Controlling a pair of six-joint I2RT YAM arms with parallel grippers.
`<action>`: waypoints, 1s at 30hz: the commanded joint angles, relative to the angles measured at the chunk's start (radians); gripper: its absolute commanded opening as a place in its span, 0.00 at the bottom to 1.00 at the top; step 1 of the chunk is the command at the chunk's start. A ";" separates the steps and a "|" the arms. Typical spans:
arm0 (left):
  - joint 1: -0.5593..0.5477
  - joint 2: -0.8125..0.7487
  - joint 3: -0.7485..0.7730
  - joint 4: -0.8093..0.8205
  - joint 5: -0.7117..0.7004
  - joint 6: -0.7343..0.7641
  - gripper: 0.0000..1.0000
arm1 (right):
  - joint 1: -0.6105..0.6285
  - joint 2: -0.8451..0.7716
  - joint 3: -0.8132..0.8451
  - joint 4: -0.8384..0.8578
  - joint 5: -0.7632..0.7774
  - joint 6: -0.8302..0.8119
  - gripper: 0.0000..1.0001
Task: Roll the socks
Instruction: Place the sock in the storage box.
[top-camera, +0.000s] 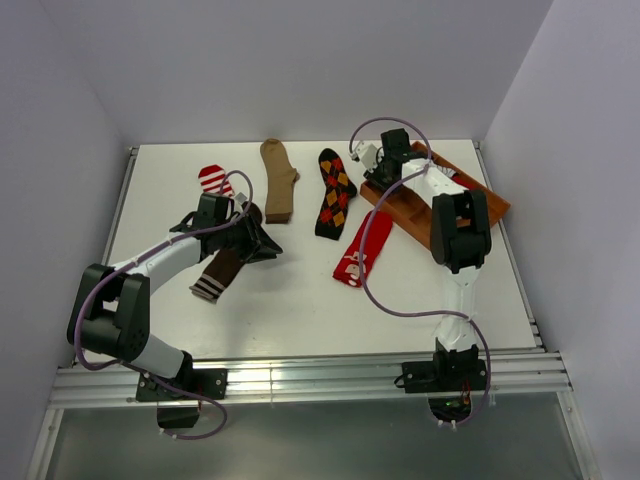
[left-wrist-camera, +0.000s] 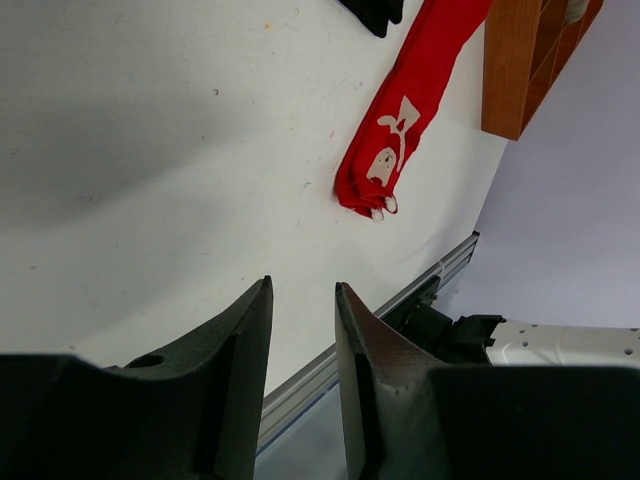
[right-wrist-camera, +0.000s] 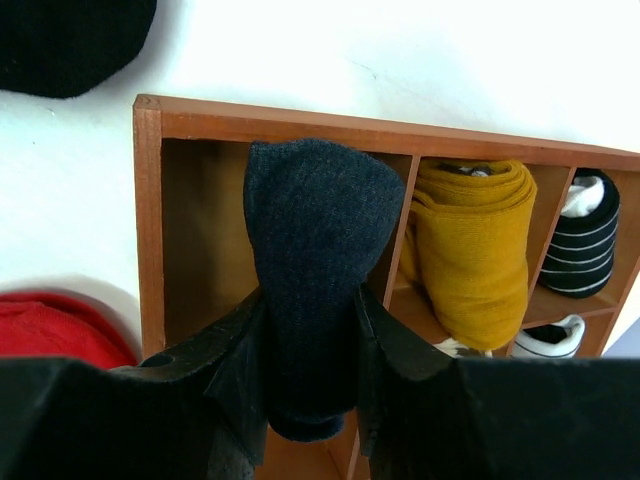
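Note:
My right gripper (right-wrist-camera: 310, 292) is shut on a rolled dark navy sock (right-wrist-camera: 315, 220), held over the corner compartment of the wooden tray (right-wrist-camera: 148, 220). In the top view this gripper (top-camera: 376, 158) is at the tray's far end. My left gripper (top-camera: 266, 244) is open and empty above the table, beside the dark brown sock with a striped cuff (top-camera: 218, 274). Flat on the table lie a red-white striped sock (top-camera: 212, 178), a tan sock (top-camera: 278, 180), a black argyle sock (top-camera: 335, 192) and a red sock with a picture (top-camera: 363, 248). The left wrist view shows that red sock (left-wrist-camera: 400, 120) ahead of the left gripper (left-wrist-camera: 302, 285).
The wooden tray (top-camera: 400, 208) sits at the right rear. Its other compartments hold a rolled mustard sock (right-wrist-camera: 470, 240), a black striped roll (right-wrist-camera: 585, 235) and a white roll (right-wrist-camera: 545, 340). A metal rail (top-camera: 300, 375) runs along the near table edge. Walls close in the left, right and back.

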 joint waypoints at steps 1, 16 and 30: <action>0.004 0.004 0.022 -0.007 0.010 0.027 0.37 | -0.010 -0.022 0.035 -0.045 0.046 -0.032 0.03; 0.004 -0.003 0.022 -0.010 0.012 0.025 0.36 | -0.013 0.146 0.271 -0.298 -0.101 0.008 0.04; 0.004 0.002 0.020 -0.009 0.013 0.019 0.37 | -0.048 0.249 0.451 -0.450 -0.276 0.094 0.06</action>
